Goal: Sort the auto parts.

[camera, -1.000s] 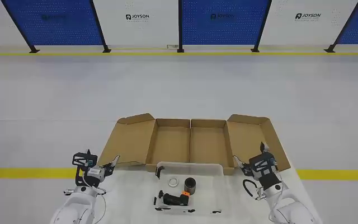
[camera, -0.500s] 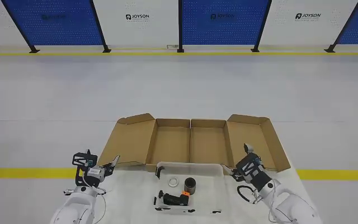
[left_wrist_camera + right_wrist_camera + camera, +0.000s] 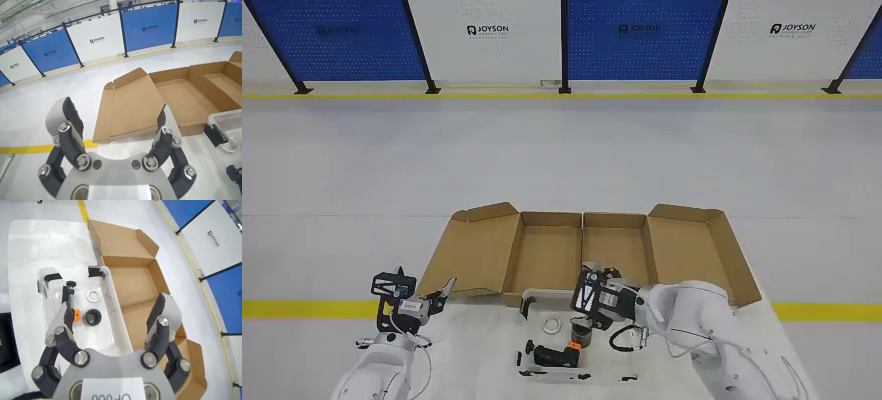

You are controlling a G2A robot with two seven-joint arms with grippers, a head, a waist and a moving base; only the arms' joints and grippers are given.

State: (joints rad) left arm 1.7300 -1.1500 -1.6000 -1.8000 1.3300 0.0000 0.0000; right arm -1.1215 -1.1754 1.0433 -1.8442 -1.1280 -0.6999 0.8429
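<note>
Auto parts (image 3: 560, 352) (black bushing (image 3: 92, 317), metal ring (image 3: 93, 295), orange-tagged screw clamp (image 3: 70, 294)) inside clear bin (image 3: 98, 336) at table (image 3: 37, 247) middle, beside cardboard box (image 3: 132, 285). Right gripper (image 3: 113, 306) over bin, wide open, empty. Left gripper (image 3: 116, 111) at table's left edge, wide open, empty.

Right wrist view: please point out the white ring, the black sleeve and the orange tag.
white ring (image 3: 88, 296), right wrist view, on its flat band.
black sleeve (image 3: 86, 317), right wrist view, on its top rim.
orange tag (image 3: 77, 315), right wrist view, on its middle.
</note>
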